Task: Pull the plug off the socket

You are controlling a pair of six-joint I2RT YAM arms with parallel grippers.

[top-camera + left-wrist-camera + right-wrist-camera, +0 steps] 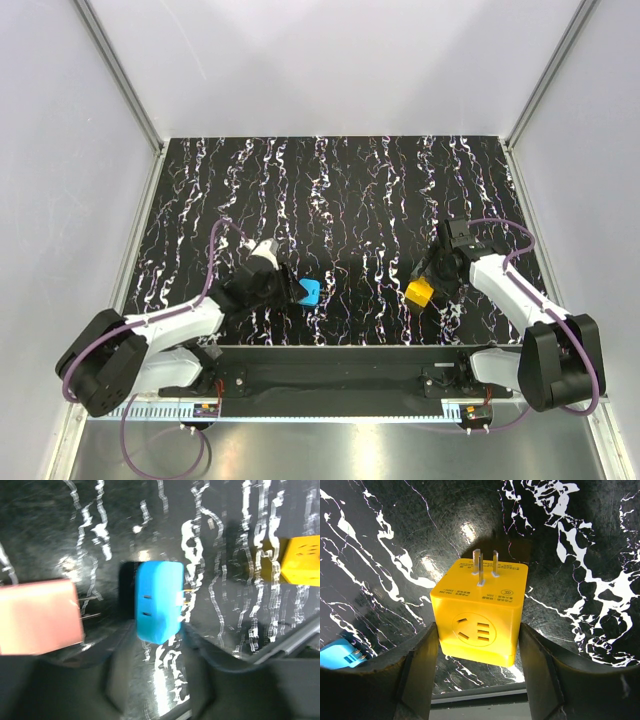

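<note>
Desk (350, 180): black, white-veined surface, enclosed by pale walls on three sides

Right claw (479, 642): clenched on the yellow socket cube (477, 615). In the right wrist view both fingers (415, 660) are pressed flat against the cube's left and right sides. A round socket face is turned towards the camera, and three metal prongs (483, 565) stand up from the top face. In the top view the cube is seen on the right half of the desk, near the front edge, just at the tip of the right arm.

Blue adapter (309, 291): found left of centre near the front edge, well apart from the yellow cube, with bare desk between them. In the left wrist view two slots are seen on its broad face, and prongs project from the side turned towards the yellow cube. It is also glimpsed at the lower left corner of the right wrist view.

Left claw (296, 290): placed right at the blue adapter, whose near end sits between the dark finger shapes. The left wrist view is motion-blurred, so it cannot be told whether the adapter is pinched or the claw is slack.

Pink plug (40, 616): seen only in the left wrist view, beside the blue adapter and apart from it. Its thin prongs are pointed towards the adapter across a narrow gap
</note>
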